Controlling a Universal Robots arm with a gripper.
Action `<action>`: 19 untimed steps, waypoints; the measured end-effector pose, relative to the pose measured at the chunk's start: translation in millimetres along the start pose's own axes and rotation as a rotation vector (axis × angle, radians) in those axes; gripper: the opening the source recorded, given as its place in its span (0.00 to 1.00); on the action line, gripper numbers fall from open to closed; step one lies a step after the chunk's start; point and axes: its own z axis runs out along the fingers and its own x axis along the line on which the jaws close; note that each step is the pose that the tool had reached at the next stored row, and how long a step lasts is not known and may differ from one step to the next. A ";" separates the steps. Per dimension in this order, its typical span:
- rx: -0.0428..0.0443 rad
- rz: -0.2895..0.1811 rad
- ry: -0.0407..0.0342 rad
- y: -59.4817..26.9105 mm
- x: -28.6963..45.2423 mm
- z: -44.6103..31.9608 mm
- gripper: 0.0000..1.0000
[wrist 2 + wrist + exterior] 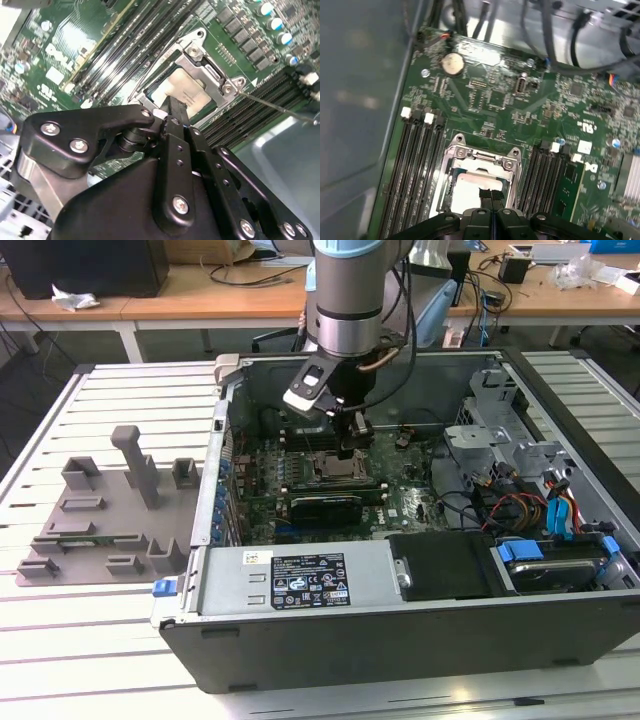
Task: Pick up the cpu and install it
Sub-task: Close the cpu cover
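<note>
Deep inside the open computer case (400, 650), the gripper (172, 106) pinches its slim black fingers almost together on one edge of the cpu (190, 92), a thin silvery square lying within the socket frame (212, 70) (bright stamped metal on a green board). Seating it well likely means keeping it flat and square to that frame, with no sideways drag.

The black end effector (173, 103) is seen with its fingers drawn together, the tips set against an edge of the small silvery-white square cpu (189, 89). The cpu is framed by a silver metal socket bracket (200, 56) on the green motherboard (60, 45), with long black memory slots (125, 55) ranged on both sides.
</note>
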 end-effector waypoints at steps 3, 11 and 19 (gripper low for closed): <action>-0.0033 -0.072 0.0007 0.0 0.0 0.0 0.11; -0.0108 -0.238 0.0022 0.0 0.0 0.0 0.11; -0.0169 -0.371 0.0033 0.1 0.3 0.1 0.11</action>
